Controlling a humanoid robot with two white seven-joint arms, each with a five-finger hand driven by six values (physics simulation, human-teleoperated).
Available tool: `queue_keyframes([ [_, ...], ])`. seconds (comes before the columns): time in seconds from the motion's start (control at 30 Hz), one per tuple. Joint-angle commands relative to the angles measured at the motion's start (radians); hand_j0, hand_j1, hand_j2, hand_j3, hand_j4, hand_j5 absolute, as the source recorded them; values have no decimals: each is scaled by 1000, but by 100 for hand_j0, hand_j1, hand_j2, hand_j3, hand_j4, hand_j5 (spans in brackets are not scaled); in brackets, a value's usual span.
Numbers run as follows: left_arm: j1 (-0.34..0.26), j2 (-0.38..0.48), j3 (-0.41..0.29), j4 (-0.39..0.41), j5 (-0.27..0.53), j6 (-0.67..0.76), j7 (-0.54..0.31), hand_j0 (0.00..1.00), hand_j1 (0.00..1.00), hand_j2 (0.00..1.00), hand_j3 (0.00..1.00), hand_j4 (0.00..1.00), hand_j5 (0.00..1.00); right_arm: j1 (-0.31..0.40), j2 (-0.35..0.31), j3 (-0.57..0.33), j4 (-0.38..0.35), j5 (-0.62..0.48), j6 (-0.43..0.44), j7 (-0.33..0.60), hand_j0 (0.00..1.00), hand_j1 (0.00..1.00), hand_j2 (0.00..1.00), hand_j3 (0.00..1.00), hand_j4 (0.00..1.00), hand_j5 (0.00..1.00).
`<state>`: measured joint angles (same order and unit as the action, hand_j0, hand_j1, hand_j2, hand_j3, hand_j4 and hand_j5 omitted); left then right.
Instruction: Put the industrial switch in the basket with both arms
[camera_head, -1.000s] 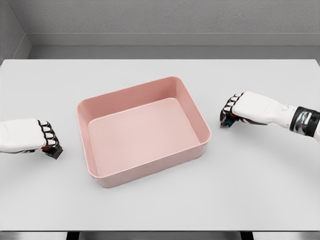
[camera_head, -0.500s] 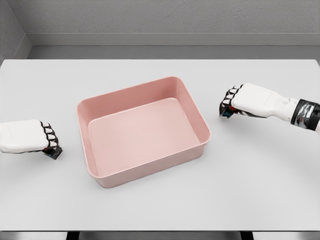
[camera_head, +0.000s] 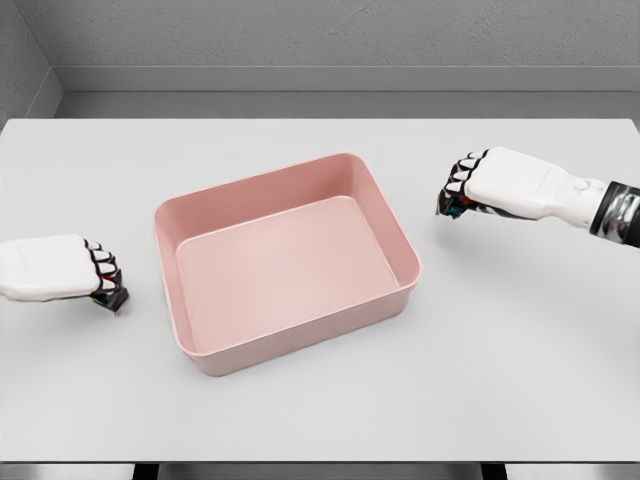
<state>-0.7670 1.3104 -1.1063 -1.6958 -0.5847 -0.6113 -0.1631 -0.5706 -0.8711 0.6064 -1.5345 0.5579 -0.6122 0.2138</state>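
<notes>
Each curled hand hides most of a small dark switch piece, so its axis is unreadable. The left hand (camera_head: 60, 269) grips one (camera_head: 112, 296) at the pink basket's (camera_head: 190, 208) nine o'clock. The right hand (camera_head: 500, 184) grips another (camera_head: 453, 209) at two o'clock.

Pink basket (camera_head: 405, 262) sits mid counter (camera_head: 300, 420), turned slightly, nothing inside. Left hand (camera_head: 62, 268) at picture's left, fingers curled on a small dark object (camera_head: 113, 296), just above or on the counter, well apart from basket. Right hand (camera_head: 490, 184) at upper right, fingers curled on another small dark object (camera_head: 452, 209), near the basket's far right corner.
</notes>
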Motion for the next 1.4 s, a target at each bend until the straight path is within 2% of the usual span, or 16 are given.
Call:
queue_keyframes([
  [0.0, -3, 9, 2, 1, 8, 0, 2, 46, 46, 46, 46, 46, 46, 0, -3, -1, -16, -23, 1, -1, 47, 47, 47, 47, 47, 47],
  [0.13, -28, 12, 8, 2, 31, 0, 2, 46, 46, 46, 46, 46, 46, -5, -3, -5, -30, -32, 1, -1, 47, 47, 47, 47, 47, 47],
  [0.5, -155, 20, 6, 8, 114, 0, -1, 46, 46, 46, 46, 46, 46, -21, -26, -8, -59, -62, 1, -1, 47, 47, 47, 47, 47, 47],
  [0.77, -259, 24, 16, 7, 209, 0, -6, 46, 46, 46, 46, 46, 46, -40, -17, -5, -87, -67, 1, -4, 46, 46, 46, 46, 46, 46],
  [0.97, -345, 26, 14, 1, 315, 0, -10, 47, 47, 47, 47, 47, 47, -40, -3, -2, -125, -67, 1, -10, 45, 45, 45, 45, 45, 45],
  [1.13, -367, -14, 6, -28, 350, 0, -9, 47, 47, 47, 47, 47, 47, -44, 30, 4, -133, -67, 1, -4, 45, 45, 45, 45, 45, 45],
  [1.17, -367, -34, 2, -65, 350, 0, -10, 47, 47, 47, 47, 47, 47, -44, 32, 6, -138, -67, 1, -4, 45, 45, 45, 45, 45, 45],
  [1.23, -365, -83, -12, -67, 350, 0, -13, 48, 48, 48, 48, 48, 48, -44, 34, 6, -142, -67, 1, -4, 45, 45, 45, 45, 45, 45],
  [1.33, -364, -174, -27, -68, 350, 0, -81, 49, 49, 49, 49, 49, 49, -44, 37, 7, -157, -67, 1, -4, 45, 45, 45, 45, 45, 45],
  [1.37, -365, -177, -41, -68, 350, 0, -82, 49, 49, 49, 49, 49, 49, -44, 40, 10, -162, -67, 1, -4, 45, 45, 45, 45, 45, 45],
])
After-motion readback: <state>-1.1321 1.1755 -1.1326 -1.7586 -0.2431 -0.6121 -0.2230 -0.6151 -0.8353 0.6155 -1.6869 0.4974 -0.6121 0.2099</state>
